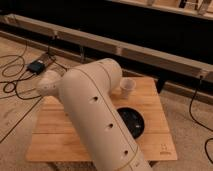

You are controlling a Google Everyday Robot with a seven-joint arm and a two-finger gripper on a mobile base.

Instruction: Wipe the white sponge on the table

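- Surface (155, 116): a low rectangular table top of light bamboo planks, lying level, its long side facing the camera. A small dark logo (164, 148) sits near the front right corner.
- Sponge: hidden from view.
- Gripper: out of sight behind the arm (95, 115).

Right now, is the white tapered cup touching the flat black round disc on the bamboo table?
Apart: the camera view shows bare table between the white cup and the black disc. The gripper is hidden behind the arm.
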